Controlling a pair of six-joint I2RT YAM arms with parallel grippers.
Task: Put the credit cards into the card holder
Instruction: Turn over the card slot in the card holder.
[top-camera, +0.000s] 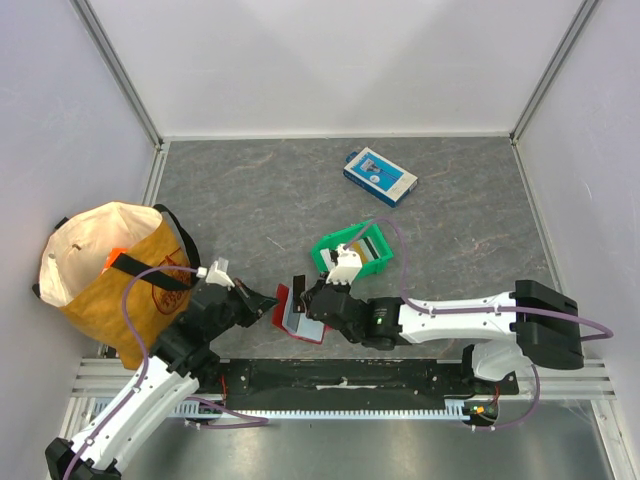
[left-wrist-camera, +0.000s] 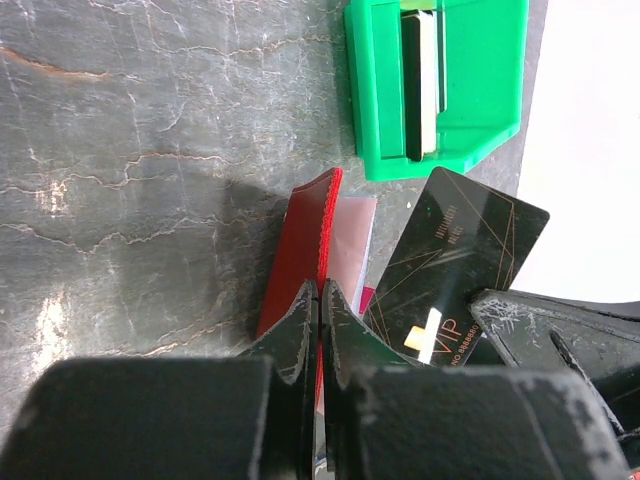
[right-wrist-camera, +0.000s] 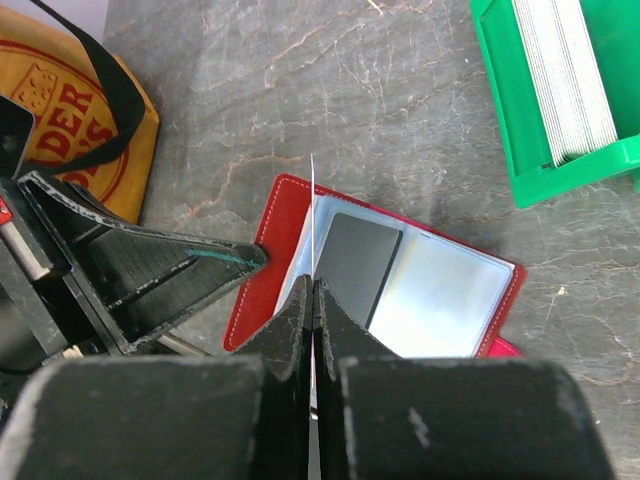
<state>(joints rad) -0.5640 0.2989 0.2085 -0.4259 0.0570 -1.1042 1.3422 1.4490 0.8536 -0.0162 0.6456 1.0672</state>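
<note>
1. Bracing the flap: left pincer (top-camera: 268, 300) is pressed together on the left cover of the card holder (right-wrist-camera: 440, 300), propping that cover up off the table (top-camera: 250, 190). The grip needs to be firm and motionless. My read is that if the cover sags, the pocket mouths close.
2. Card holder lies open on the table, clear pockets up. A dark card (right-wrist-camera: 355, 262) looks seated in the left pocket, but it could be a reflection, can't confirm.
3. Right pincer (right-wrist-camera: 312, 288), above the card holder's left half, pinches the black card (left-wrist-camera: 455, 265) by one end. The free end hangs over the pockets, not in a slot yet.
4. Step in hand looks like insertion. Square the leading edge to the pocket opening, come in at a shallow angle and slide rather than push. The card is thin, so a steep entry will likely bow it or skid it across the plastic. Release only once it is well inside.
5. Green bin (left-wrist-camera: 375, 110), just beyond and right of the card holder, has a stack of cards (right-wrist-camera: 565, 80) standing on edge, not yet loaded.
</note>
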